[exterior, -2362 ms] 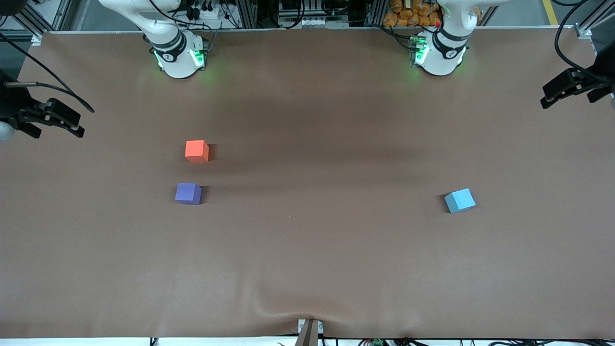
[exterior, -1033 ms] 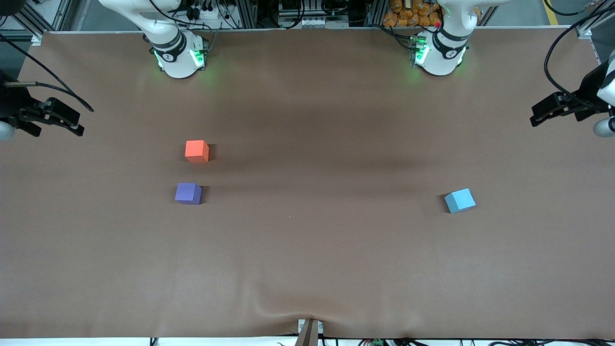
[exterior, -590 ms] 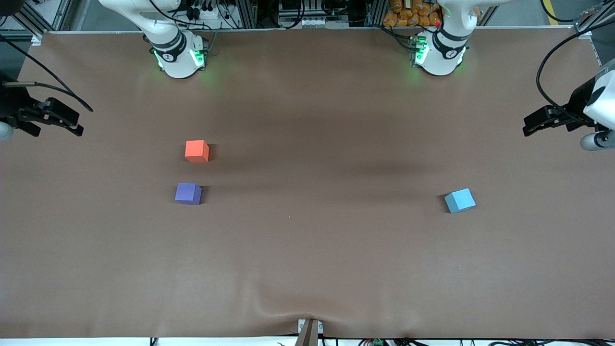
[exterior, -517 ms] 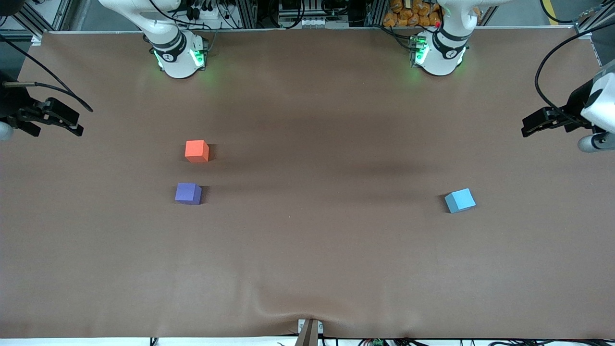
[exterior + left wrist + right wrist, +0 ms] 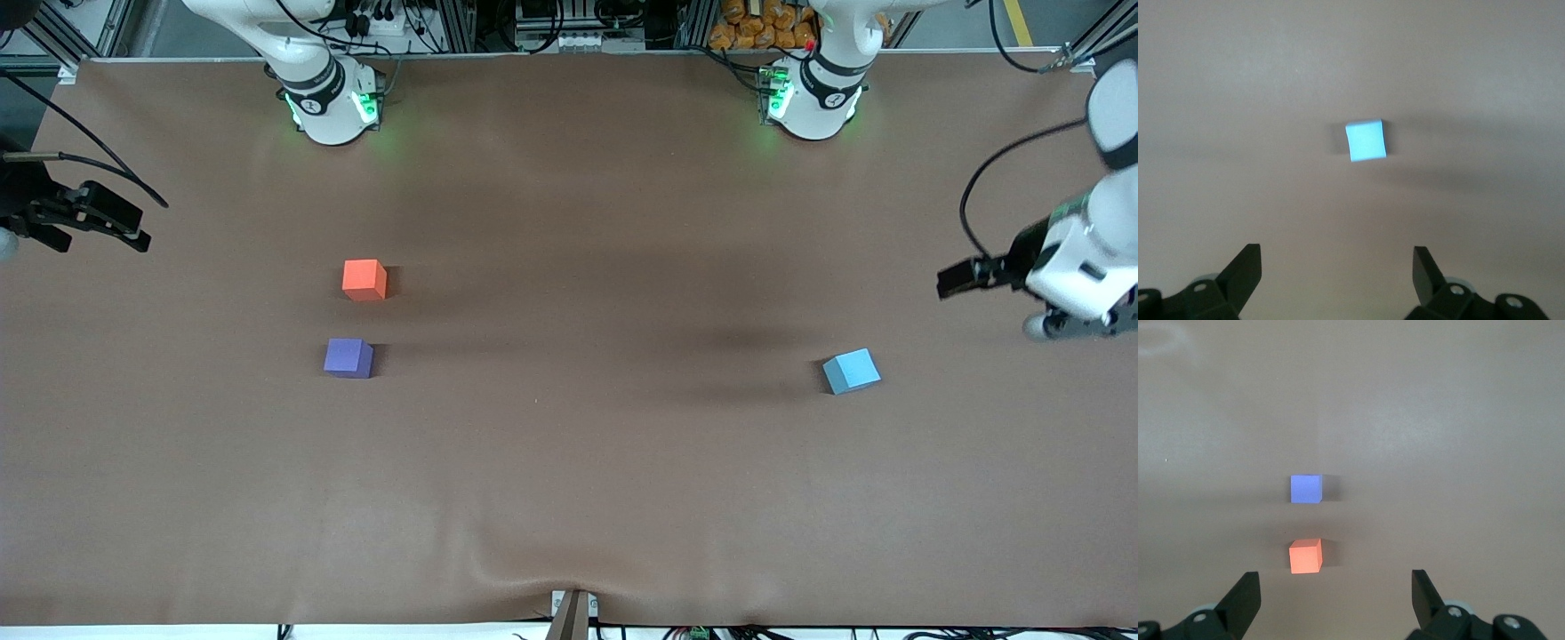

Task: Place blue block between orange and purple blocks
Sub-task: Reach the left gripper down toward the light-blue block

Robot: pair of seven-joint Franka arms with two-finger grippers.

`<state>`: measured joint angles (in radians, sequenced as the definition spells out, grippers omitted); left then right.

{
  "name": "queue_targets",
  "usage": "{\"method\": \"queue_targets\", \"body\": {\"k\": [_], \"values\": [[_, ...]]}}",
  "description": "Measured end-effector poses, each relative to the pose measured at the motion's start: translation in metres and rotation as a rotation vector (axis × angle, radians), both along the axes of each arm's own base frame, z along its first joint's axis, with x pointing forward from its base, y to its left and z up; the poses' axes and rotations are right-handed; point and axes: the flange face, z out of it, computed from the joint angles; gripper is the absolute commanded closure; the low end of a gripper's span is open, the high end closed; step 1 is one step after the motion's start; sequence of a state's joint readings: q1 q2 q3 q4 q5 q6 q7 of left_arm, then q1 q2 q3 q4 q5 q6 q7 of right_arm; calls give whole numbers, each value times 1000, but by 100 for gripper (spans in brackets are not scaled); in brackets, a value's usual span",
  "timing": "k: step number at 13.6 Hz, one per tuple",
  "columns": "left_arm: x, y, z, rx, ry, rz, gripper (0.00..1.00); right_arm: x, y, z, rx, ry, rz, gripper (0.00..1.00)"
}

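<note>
The sky-blue block (image 5: 851,371) sits alone on the brown table toward the left arm's end; it also shows in the left wrist view (image 5: 1366,140). The orange block (image 5: 364,279) and the purple block (image 5: 348,358) sit a short gap apart toward the right arm's end, the purple one nearer the front camera. Both show in the right wrist view, purple (image 5: 1305,489) and orange (image 5: 1305,556). My left gripper (image 5: 949,283) (image 5: 1337,252) is open and empty, in the air beside the blue block. My right gripper (image 5: 140,229) (image 5: 1335,576) is open and empty, waiting over the table's end.
The two arm bases (image 5: 331,102) (image 5: 811,98) stand along the table's back edge. The brown cover has a wrinkle (image 5: 524,569) by a small mount (image 5: 573,613) at the near edge.
My left gripper has swung in from the table's end and come down toward the blue block. The right arm and the three blocks have hardly moved.
</note>
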<state>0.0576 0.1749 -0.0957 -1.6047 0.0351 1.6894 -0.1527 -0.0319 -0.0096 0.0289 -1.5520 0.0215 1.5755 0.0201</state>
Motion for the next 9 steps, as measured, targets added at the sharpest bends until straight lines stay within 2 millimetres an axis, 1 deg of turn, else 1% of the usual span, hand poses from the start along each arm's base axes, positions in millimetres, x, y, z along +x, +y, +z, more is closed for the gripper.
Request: {"method": "queue_targets", "body": {"k": [2, 5, 7, 8, 9], "values": [[22, 11, -35, -7, -26, 16, 0, 0, 0, 0, 0, 0, 0, 0], [48, 19, -91, -16, -51, 39, 0, 0, 0, 0, 0, 0, 0, 0], [56, 29, -135, -21, -42, 66, 0, 0, 0, 0, 0, 1, 0, 0], [56, 34, -159, -22, -38, 79, 0, 0, 0, 0, 0, 1, 0, 0], [53, 43, -180, -24, -33, 95, 0, 0, 0, 0, 0, 1, 0, 0]]}}
